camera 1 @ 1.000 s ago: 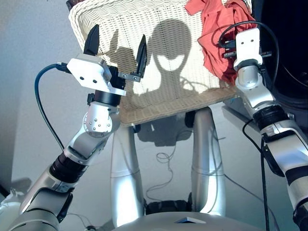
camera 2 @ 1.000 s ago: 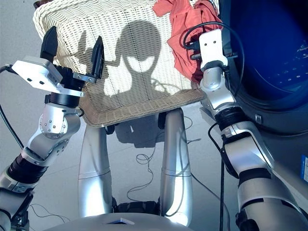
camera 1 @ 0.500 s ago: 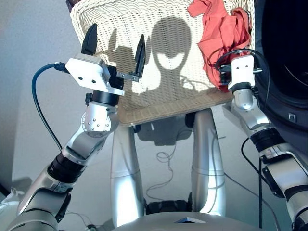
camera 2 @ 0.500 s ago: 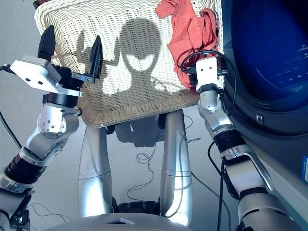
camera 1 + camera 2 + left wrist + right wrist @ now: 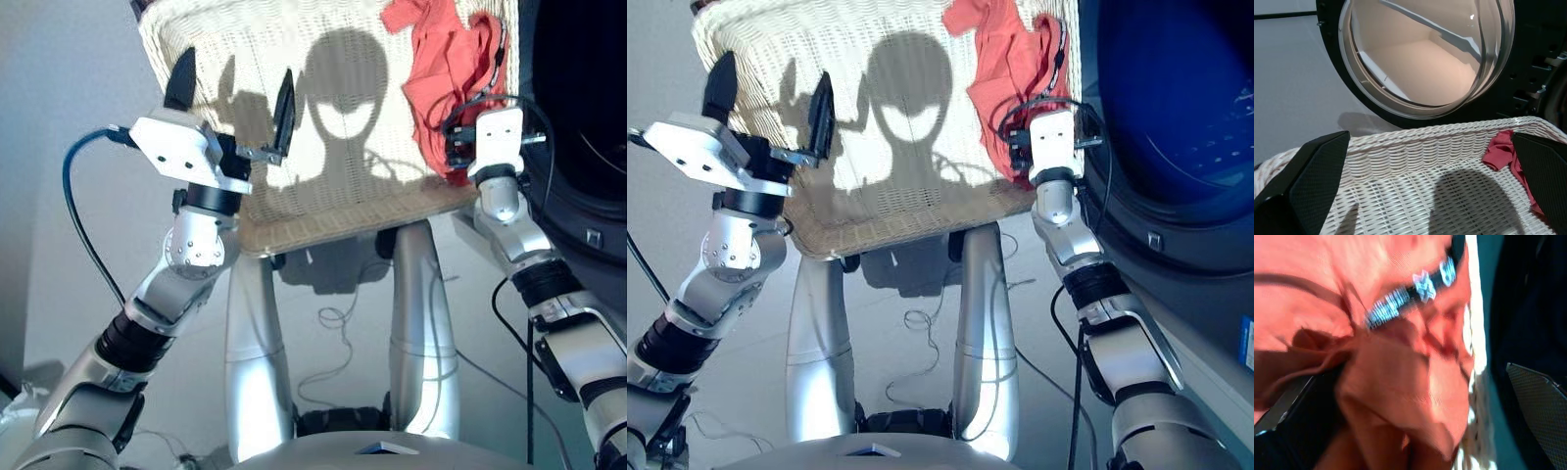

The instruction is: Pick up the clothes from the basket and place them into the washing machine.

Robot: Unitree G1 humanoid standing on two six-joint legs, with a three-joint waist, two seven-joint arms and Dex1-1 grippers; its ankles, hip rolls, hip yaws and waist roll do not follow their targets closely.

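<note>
Right gripper (image 5: 1415,396), fingers spread wide, presses into crumpled orange-red cloth (image 5: 443,73) on the woven cream basket (image 5: 294,211).

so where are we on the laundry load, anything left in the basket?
Done: only the orange-red garment shows in the cream wicker basket; the rest of its weave is bare. Whether other clothes reached the drum cannot be seen. In hand: the right claw is at that garment, fingers apart with cloth between them. The left claw is open over bare weave. Left: lift the garment into the washing machine, whose door stands open.
</note>
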